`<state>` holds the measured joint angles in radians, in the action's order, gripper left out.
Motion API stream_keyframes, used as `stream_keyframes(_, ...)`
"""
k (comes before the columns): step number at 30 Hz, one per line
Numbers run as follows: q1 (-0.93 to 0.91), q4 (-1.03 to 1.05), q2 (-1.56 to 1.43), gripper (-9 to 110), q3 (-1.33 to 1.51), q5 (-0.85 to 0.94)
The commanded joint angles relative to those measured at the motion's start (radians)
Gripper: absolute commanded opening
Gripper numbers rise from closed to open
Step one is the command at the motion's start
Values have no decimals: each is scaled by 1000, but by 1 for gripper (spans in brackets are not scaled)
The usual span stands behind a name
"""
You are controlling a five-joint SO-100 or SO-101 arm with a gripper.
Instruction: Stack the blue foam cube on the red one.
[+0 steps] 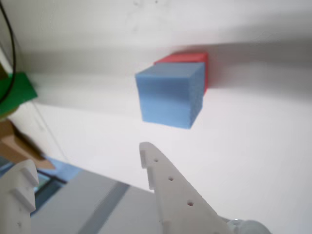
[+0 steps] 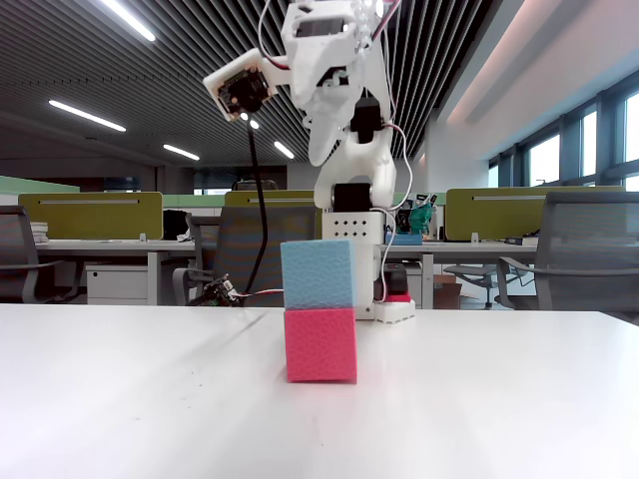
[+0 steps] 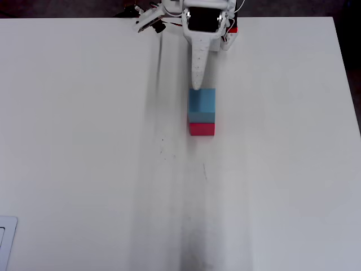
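The blue cube [image 2: 317, 273] sits on top of the red cube [image 2: 320, 344], out on the white tabletop [image 2: 130, 399] in front of the arm [image 2: 339, 90]. In the fixed view the two are nearly flush, the blue one shifted a touch to the left so its edge overhangs slightly and a sliver of red top shows on the right.

The claw [image 1: 87, 170] is raised well clear of the stack and holds nothing. In the wrist view its two white fingers [image 1: 175, 190] stand spread apart, one at the lower left corner and one reaching up from the bottom middle, with bare tabletop showing between them. The stack lies beyond the fingertips, a little to the right of the gap, not touching either finger. From there the blue cube fills most of the view of the stack, and only a strip of red peeks out behind its far right edge.

In the overhead view the long white finger [image 3: 198, 59] points straight down the tabletop at the stack, its tip appearing just at the near edge of the blue cube, though the fixed view shows the claw hanging high above it.
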<state>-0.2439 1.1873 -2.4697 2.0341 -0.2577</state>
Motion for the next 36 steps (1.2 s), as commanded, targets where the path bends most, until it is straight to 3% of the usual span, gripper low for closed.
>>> stream_keyframes(1,5,-3,-140,23,49,6)
stream_keyframes(13,5,-2,-532,14,456,9)
stream_keyframes(22,26,5,-704,9,609,11)
stream_keyframes(36,46,-12,-713,9,750,11)
